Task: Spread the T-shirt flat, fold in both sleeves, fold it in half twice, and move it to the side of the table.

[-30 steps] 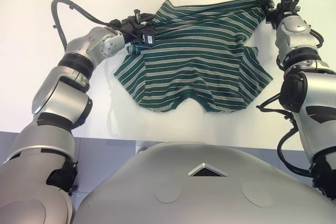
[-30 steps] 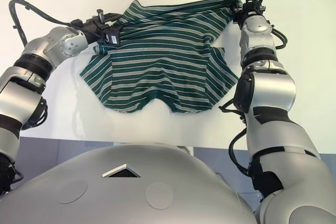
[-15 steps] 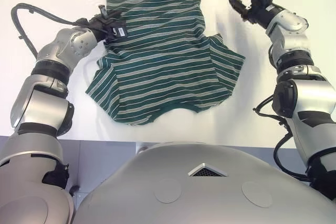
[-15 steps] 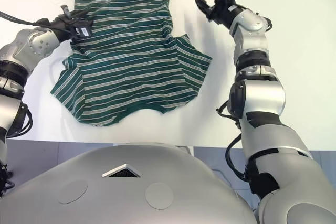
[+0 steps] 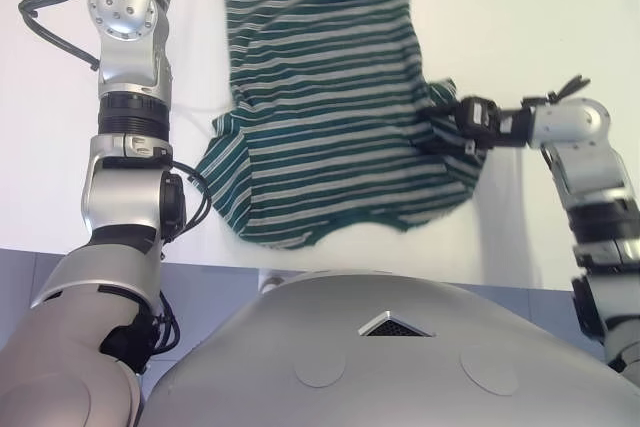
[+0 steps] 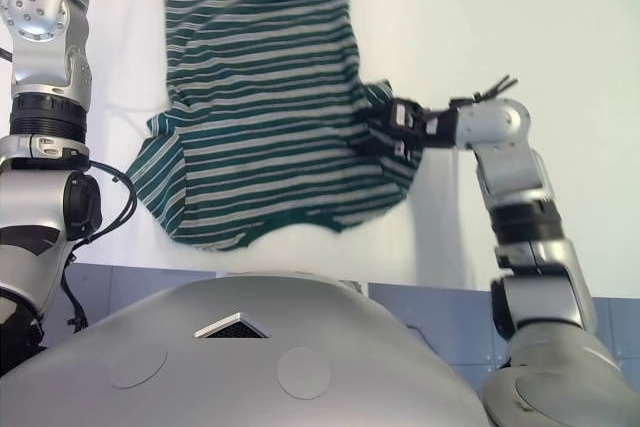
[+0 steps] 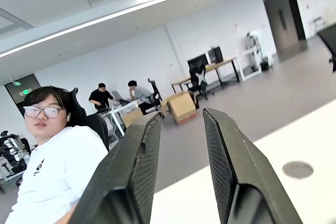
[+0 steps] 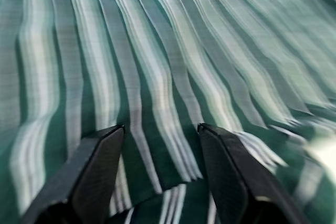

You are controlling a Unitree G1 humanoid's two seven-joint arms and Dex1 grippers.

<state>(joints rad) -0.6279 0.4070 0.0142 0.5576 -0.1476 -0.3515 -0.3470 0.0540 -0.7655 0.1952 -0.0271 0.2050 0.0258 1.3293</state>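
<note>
Locate the dark green, white-striped fabric T-shirt (image 5: 320, 107) at the centre of the white tabletop (image 5: 530, 27). Lying down, no longer hanging, with the near edge and both sleeves rumpled.

Note, near right, the right gripper (image 5: 437, 133) at the right sleeve (image 5: 452, 152). Fingers apart over the striped cloth, not closed on it. Compare with half a second ago: raised, fingers spread, far right and clear of the cloth. Compare with a second ago: clamped on the far right corner. Read as a release followed by a descent to the sleeve.

Note, near left, the left sleeve (image 5: 222, 152), flared outward and untouched.

Note, far left, the left gripper (image 7: 182, 114), lifted high above the tabletop. Fingers apart, holding nothing. Compare with half a second ago: at the shirt's left edge, fingers part open. Read as a lift away from the shirt.

Allow for no shift of the head camera between frames.

Consequence for the task: treat the lift-and-lay phase as unfinished, both far corners free. Judge spreading as still incomplete, given the wrinkles beside the right sleeve. Expect a fresh pinch and lift of the far corners next. Confirm a firm pinch on the far corners before lifting, to avoid dragging the whole shirt.
</note>
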